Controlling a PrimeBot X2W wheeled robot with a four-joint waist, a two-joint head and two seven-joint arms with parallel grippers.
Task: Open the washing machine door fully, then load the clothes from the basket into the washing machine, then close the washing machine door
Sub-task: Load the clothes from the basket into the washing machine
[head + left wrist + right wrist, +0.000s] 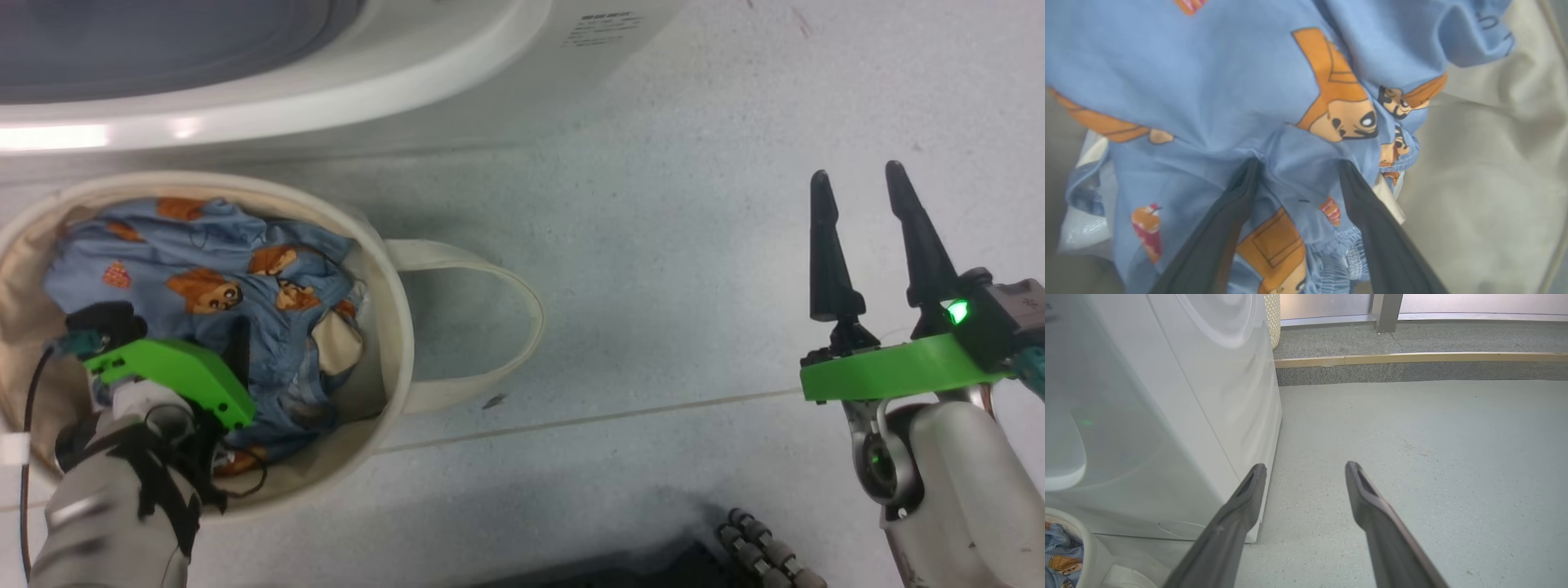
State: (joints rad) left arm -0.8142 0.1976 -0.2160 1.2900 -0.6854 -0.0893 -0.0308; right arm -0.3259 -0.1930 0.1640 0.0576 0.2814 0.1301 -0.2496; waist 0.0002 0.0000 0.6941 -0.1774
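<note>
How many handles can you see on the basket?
1: a loop handle sticks out from the basket's right side. Another may be hidden past the picture's left edge.

The floor (653, 245) is pale grey-green and finely speckled. A thin light seam (588, 418) crosses it, with a small dark fleck (493, 400) just above. In the right wrist view the floor ends at a low grey step (1412, 372) edged with a tan strip (1412, 358). A grey post (1386, 310) stands on the step, and a cream woven bin (1272, 318) sits near its left end.
</note>
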